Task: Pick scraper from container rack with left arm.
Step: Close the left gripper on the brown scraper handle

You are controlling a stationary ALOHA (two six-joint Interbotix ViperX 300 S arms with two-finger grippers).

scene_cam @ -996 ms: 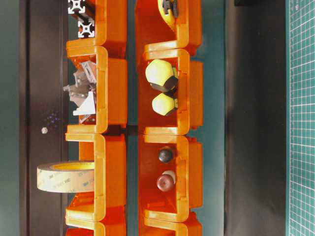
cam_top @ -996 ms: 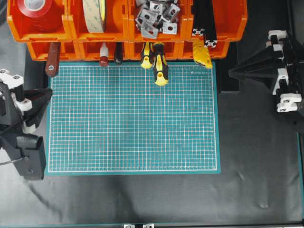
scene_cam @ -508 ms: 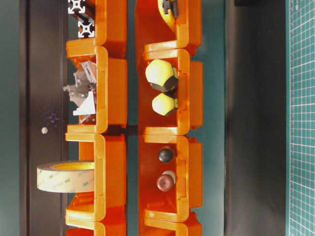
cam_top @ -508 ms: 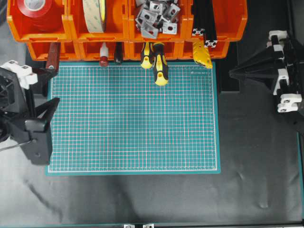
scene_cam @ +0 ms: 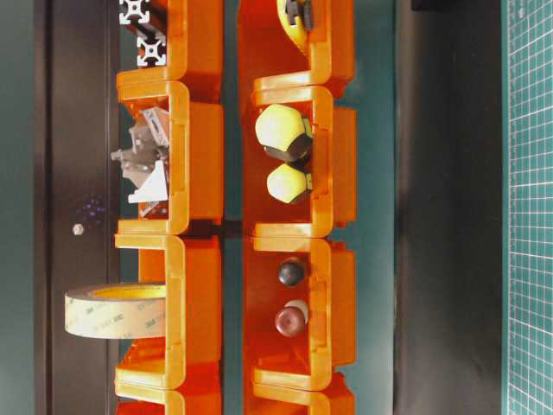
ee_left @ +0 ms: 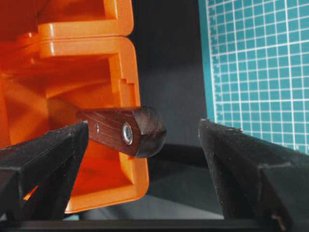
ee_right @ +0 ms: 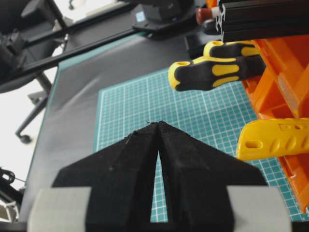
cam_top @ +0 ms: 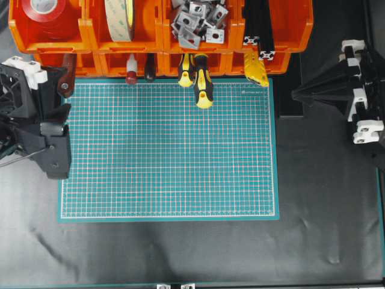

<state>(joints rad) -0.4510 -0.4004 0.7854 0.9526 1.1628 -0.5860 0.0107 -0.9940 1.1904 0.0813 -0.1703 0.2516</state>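
Scraper (ee_left: 126, 131) handle end between wide-open left jaws, untouched, poking from container rack (ee_left: 82, 34)

- left claw (ee_left: 142, 154) now spread wide, was shut a second ago
- left arm (cam_top: 36, 123) swings up the mat's left edge toward container rack (cam_top: 156, 36)
- claw now flanks scraper (ee_left: 123, 130) handle end, no contact

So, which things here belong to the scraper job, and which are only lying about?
Belongs to the job:
- scraper
- container rack
- left gripper, jaws open either side of the handle

Only lying about:
- screwdrivers
- red tape roll
- metal brackets
- cutting mat
- right gripper
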